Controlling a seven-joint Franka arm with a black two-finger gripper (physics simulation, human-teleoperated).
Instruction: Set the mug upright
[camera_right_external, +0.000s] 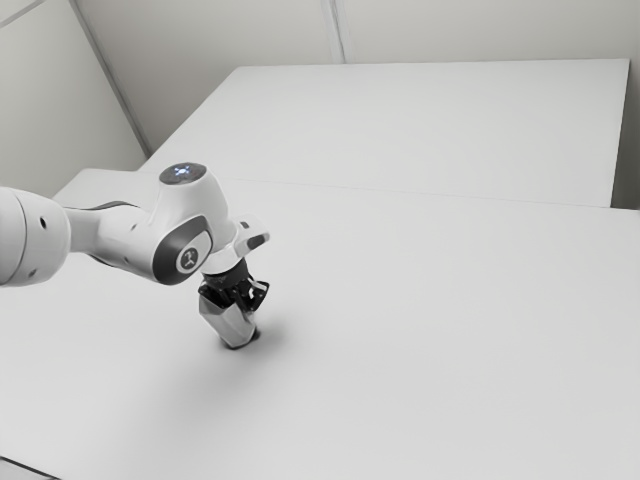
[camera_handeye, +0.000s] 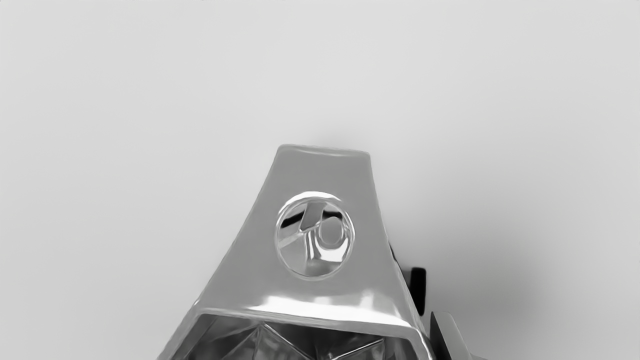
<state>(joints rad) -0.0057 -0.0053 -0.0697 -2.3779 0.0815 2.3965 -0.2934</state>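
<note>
In the exterior view, my black gripper points down at the table, right by the mug. The mug, silver and faceted, leans with its lower end toward the exterior view's right. Part of it is hidden behind the gripper. In the wrist view the shiny mug has a narrower far end, a round reflective feature on its side, and a wide opening near the hand. Beside its flank shows a black and grey part of the gripper; the mug covers much of the rest.
A large white table extends around the mug, with another white surface behind it and pale walls beyond. A dark-edged corner lies at the exterior view's lower left.
</note>
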